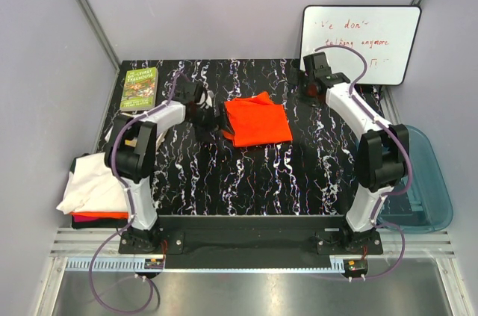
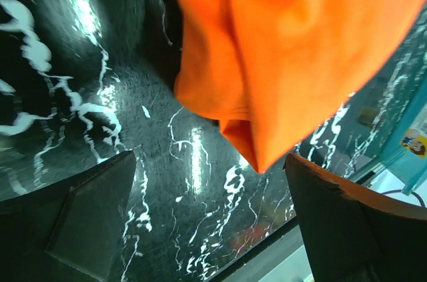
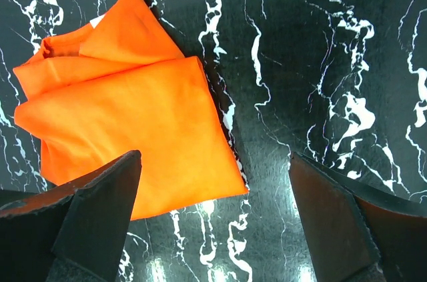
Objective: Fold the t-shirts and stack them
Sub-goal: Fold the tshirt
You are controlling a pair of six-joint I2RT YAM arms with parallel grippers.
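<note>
**Top external view: orange shirt folded, both grippers empty**

The bright orange t-shirt (image 1: 258, 122) lies folded at the table's centre. The left gripper (image 2: 208, 157), at its 9 o'clock edge, and the right gripper (image 3: 215, 159), off at 1 o'clock, both gape wide and hold nothing.

Stacking likely comes next. Pinch through every layer on opposite edges, lift level, and lay it squarely on the pile at 8 o'clock.

Counted there: one white t-shirt (image 1: 93, 180) on top and one orange and one crimson t-shirt (image 1: 101, 215) beneath. Also one green book (image 1: 140, 88) at 10 o'clock and one blue tub (image 1: 429, 181) at 4.
</note>
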